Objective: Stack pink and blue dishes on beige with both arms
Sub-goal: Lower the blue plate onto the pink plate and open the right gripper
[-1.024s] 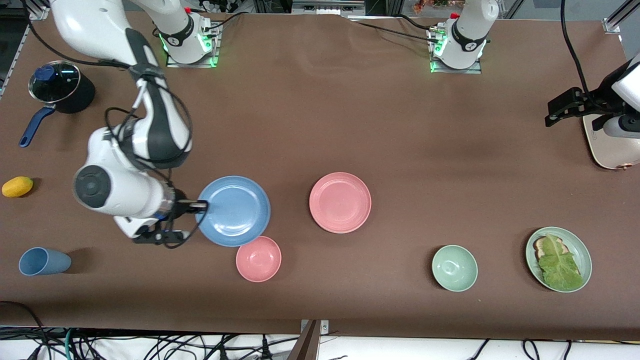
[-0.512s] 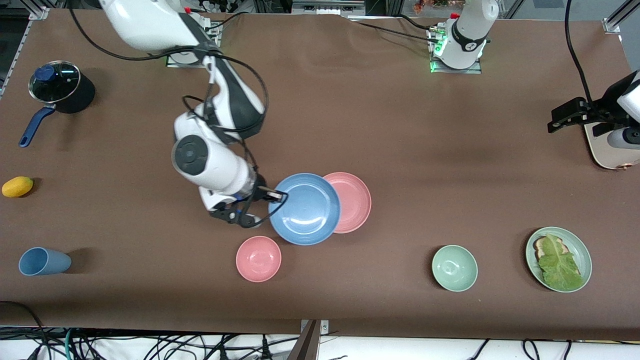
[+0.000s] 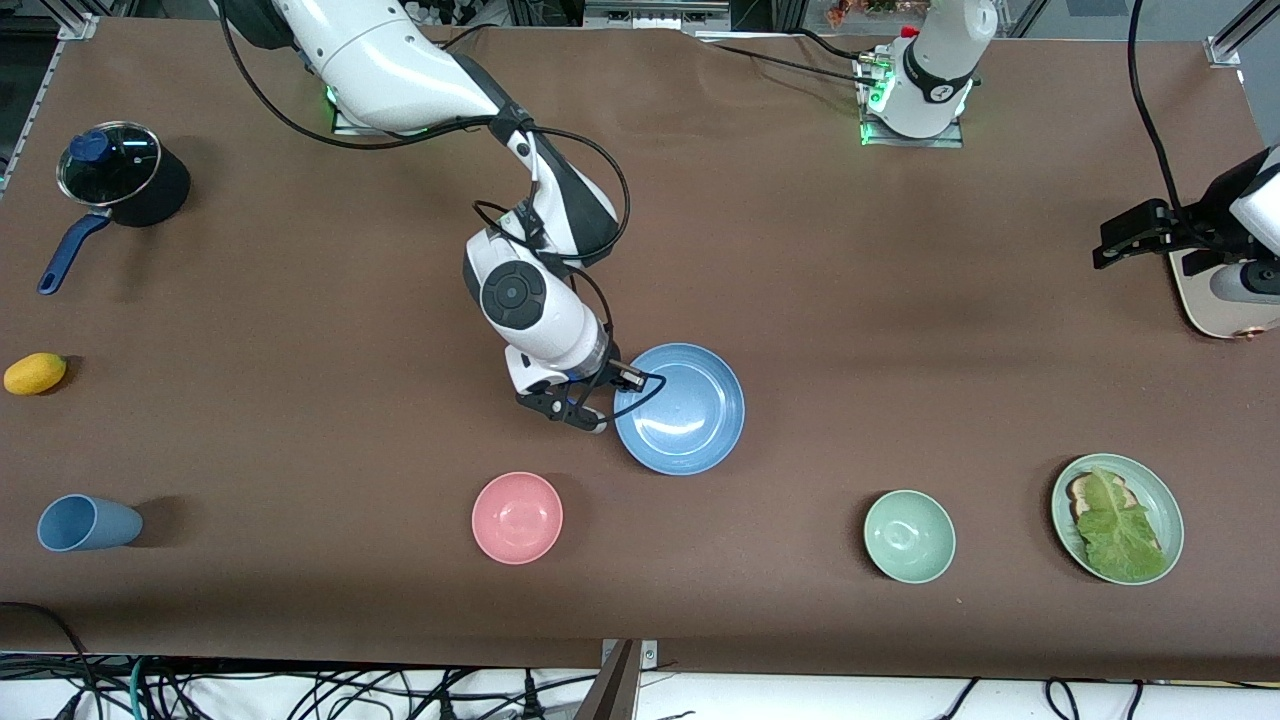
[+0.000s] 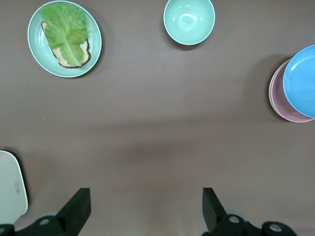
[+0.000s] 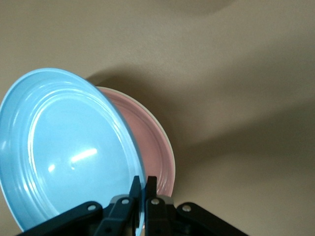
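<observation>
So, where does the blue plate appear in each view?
Front view: blue plate at mid-table, its rim pinched by the right claw.
Left wrist view: at the frame's edge.
Right wrist view: large, in the claw.
Shared landmark: pink plate beneath it.

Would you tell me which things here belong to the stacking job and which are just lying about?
Job: blue plate, gripped by the right gripper over the pink plate; open left gripper, waiting at its arm's end.
Lying about: pink bowl, green bowl, lettuce plate, blue cup, pot, yellow fruit.
</observation>
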Controlling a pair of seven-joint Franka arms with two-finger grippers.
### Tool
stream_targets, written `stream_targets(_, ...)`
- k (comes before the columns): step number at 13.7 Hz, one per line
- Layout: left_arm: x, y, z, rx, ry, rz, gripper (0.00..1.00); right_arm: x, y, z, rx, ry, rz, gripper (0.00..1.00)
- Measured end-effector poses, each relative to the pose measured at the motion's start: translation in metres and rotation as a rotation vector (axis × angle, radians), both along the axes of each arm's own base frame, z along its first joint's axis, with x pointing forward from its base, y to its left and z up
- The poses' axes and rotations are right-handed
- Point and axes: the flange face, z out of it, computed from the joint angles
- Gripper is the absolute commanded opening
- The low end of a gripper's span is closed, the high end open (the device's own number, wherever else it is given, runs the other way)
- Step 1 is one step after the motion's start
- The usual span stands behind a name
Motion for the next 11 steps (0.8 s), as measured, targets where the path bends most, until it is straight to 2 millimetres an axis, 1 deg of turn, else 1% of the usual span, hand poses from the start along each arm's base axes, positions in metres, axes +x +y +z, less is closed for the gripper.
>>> stream_targets(4, 0.0, 0.0, 0.0, 0.0, -0.001, 0.0, 1.0, -0.008, 0.01, -0.024, -0.006, 0.013, -0.007, 0.0)
stream_targets(6, 0.001, 0.0, -0.001, 0.0, 0.001, 0.0, 1.0, -0.009, 0.01, -0.027, -0.008, 0.018, -0.014, 0.0)
stream_targets(11, 0.004, 0.001, -0.006, -0.001, 0.009, 0.001, 1.0, -0.011, 0.009, -0.029, -0.024, 0.05, -0.034, 0.0)
